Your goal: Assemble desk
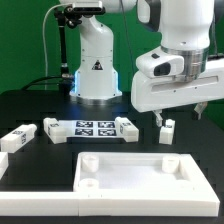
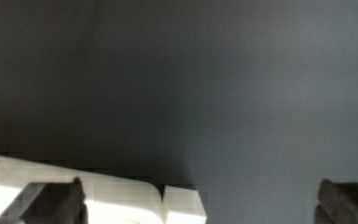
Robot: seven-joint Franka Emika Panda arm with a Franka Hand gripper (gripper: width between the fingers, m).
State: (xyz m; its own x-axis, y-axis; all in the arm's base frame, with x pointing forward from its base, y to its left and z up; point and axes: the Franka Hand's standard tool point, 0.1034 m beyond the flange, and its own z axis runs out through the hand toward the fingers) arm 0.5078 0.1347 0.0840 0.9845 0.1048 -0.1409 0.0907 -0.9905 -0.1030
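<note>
Desk top [image 1: 130,172]: white rimmed tray, flat on black tabletop [image 1: 30,108], 6 o'clock in exterior view. Gripper [image 1: 180,115]: 3 o'clock, fingers spread apart, nothing between. Marker board [image 1: 90,127]: centre. Leg [image 1: 168,131]: lying on its side, just under gripper. Second leg [image 1: 18,138]: 9 o'clock.

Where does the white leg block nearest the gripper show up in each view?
Exterior view: leg block lies on the black table at the exterior view's right, just below the open gripper.
Wrist view: leg block, probably the same one, between the dark fingers.
Shared landmark: the gripper's two fingers.
</note>
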